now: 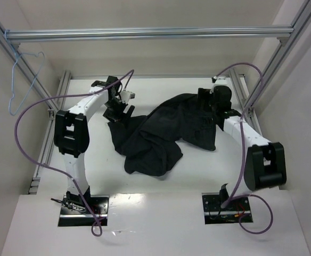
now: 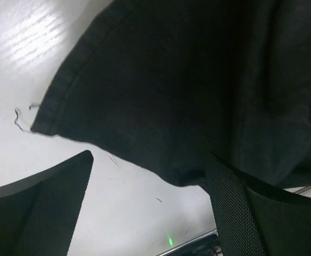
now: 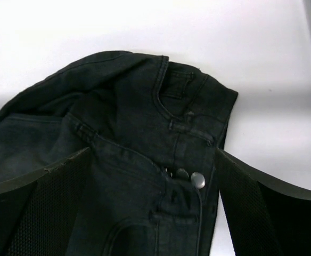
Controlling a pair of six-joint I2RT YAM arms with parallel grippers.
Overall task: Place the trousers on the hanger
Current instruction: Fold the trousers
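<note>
The black trousers lie crumpled in a heap on the white table. In the left wrist view a hemmed leg end fills the upper part. My left gripper stands open at the heap's left end; bare table shows between its fingers, and the cloth edge reaches its right finger. My right gripper is open over the waistband, whose silver button lies between the fingers. The light-blue wire hanger hangs from the top frame bar at the far left, away from both grippers.
Silver aluminium frame bars run across the back and down both sides of the table. Purple cables loop from each arm. Loose threads lie on the table beside the hem.
</note>
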